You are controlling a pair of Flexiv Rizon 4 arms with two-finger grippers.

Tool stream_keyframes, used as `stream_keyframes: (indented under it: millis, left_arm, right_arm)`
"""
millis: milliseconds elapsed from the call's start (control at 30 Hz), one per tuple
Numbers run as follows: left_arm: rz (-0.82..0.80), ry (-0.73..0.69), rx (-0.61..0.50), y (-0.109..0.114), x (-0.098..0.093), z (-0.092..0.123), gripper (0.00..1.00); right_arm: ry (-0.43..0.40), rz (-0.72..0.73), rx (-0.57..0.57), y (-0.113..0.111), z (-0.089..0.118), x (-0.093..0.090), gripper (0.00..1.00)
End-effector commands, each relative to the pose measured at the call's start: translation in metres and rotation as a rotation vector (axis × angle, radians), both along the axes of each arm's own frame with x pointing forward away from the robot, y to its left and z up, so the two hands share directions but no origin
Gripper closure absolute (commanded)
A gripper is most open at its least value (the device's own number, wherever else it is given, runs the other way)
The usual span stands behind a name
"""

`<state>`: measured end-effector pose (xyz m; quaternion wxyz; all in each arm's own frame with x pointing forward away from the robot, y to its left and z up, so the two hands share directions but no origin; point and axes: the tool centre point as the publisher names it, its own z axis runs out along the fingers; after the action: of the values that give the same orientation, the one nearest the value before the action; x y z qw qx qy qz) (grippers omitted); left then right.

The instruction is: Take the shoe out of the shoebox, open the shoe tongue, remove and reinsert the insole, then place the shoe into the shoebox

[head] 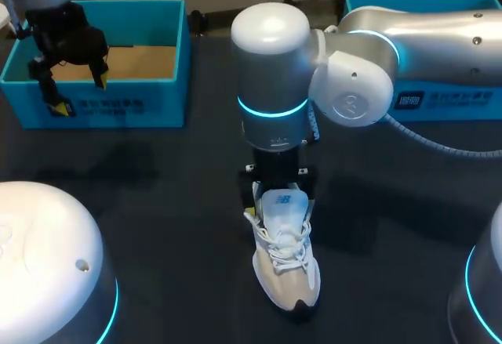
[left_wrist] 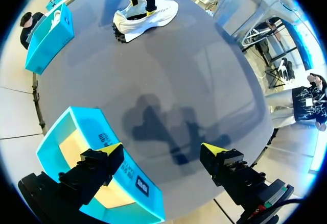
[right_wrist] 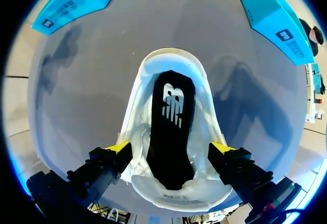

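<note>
A white sneaker (head: pixel 287 259) stands upright mid-table, laces tied, toe toward the near edge. My right gripper (head: pixel 278 189) hangs over its heel end. In the right wrist view that gripper (right_wrist: pixel 171 147) is open, with one yellow-tipped finger (right_wrist: pixel 118 148) on each side of the heel collar. Between them I look down into the shoe (right_wrist: pixel 137 106) at the black insole (right_wrist: pixel 171 124) lying inside. My left gripper (head: pixel 78 95) hovers open and empty over the front wall of the left blue shoebox (head: pixel 157 105). From the left wrist view (left_wrist: pixel 162 149) the sneaker (left_wrist: pixel 153 17) lies far ahead.
The left shoebox (left_wrist: pixel 122 183) shows a bare cardboard floor and sits at the table's far left. A second blue box (head: pixel 439 3) stands at the far right, partly behind my right arm. Dark tabletop surrounds the shoe.
</note>
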<state>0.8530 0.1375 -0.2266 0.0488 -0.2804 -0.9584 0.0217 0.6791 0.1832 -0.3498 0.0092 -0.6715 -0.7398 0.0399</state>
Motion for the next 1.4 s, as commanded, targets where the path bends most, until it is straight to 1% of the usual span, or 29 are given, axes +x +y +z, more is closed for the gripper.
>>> stream_keyframes:
  millis: [33, 167, 267, 433, 800, 1067, 1233, 1400]
  left_arm:
    - [-0.001, -0.001, 0.001, 0.001, 0.000, 0.000, 0.00]
    - [-0.001, -0.001, 0.001, 0.001, 0.000, 0.000, 0.00]
    - [-0.001, -0.001, 0.001, 0.001, 0.000, 0.000, 0.00]
    - [-0.001, -0.001, 0.001, 0.001, 0.000, 0.000, 0.00]
    - [-0.001, -0.001, 0.001, 0.001, 0.000, 0.000, 0.00]
    - [-0.001, -0.001, 0.001, 0.001, 0.000, 0.000, 0.00]
    - [-0.001, -0.001, 0.001, 0.001, 0.000, 0.000, 0.00]
    - [-0.001, -0.001, 0.001, 0.001, 0.000, 0.000, 0.00]
  right_arm:
    - [-0.017, 0.013, 0.005, -0.002, 0.001, 0.000, 0.00]
    - [-0.021, 0.025, 0.003, -0.002, -0.001, 0.012, 0.00]
    - [-0.035, 0.030, 0.004, -0.005, 0.002, 0.015, 0.00]
    - [-0.030, 0.027, -0.008, -0.010, 0.003, 0.016, 0.00]
    - [-0.034, 0.012, -0.024, -0.009, 0.012, -0.004, 0.00]
    - [-0.030, -0.013, -0.025, -0.010, 0.014, -0.014, 0.00]
    - [-0.044, -0.046, -0.038, -0.014, 0.027, -0.029, 0.00]
    - [-0.057, -0.069, -0.029, -0.014, 0.046, -0.048, 0.00]
